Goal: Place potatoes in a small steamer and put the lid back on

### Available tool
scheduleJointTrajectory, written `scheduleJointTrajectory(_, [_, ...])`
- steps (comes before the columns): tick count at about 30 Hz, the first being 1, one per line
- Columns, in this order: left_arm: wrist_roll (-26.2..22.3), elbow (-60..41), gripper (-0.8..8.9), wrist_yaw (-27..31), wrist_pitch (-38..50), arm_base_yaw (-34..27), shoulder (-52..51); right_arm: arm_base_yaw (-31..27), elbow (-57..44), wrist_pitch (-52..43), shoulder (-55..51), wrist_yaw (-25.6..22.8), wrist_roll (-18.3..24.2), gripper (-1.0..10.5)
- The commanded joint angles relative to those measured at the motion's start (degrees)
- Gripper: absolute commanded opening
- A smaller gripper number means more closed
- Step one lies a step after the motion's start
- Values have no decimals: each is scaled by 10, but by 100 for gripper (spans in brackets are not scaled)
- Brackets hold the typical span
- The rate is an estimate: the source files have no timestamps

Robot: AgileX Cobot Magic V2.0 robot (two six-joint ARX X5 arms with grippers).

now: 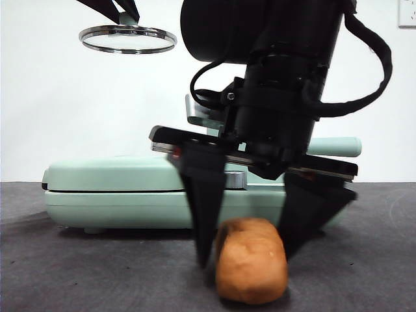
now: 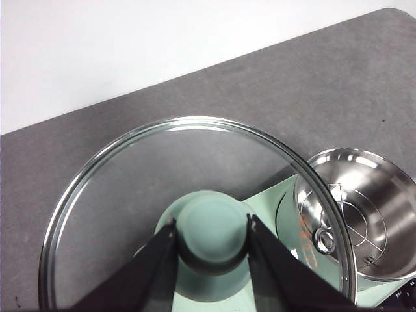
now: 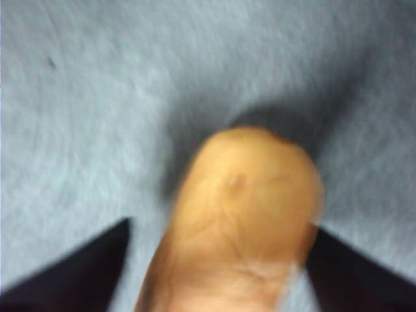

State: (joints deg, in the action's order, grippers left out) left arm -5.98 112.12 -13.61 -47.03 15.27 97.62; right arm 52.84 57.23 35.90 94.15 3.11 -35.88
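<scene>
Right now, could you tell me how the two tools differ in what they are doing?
The left tool is shut on the lid's knob, holding it high in the air; the right tool is open, low at the table, straddling the potato. Both have black jaws.

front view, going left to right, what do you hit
lid held up high by the left gripper → flat green griddle on the table → right gripper with jaws open on either side of the potato → steamer handle poking out behind the arm
</scene>
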Motion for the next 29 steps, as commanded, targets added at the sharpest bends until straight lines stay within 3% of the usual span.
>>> scheduleJointTrajectory(1, [-2,18,17,-3,14,2,4,6,10,-7,9,-2,-5,133])
scheduleJointTrajectory(9, [-4,18,17,-3,14,1,5,-4,43,29,9,5,13,118])
scheduleJointTrajectory(14, [-4,18,17,-3,14,1,5,-37,137,108,9,14,68,119])
scheduleJointTrajectory(21, [-4,18,17,-3,16,1,6,-129,289,174,10,59,153,119])
scheduleJointTrajectory(29, [-4,18,17,-3,15,1,6,-249,437,183,40,59,191,119])
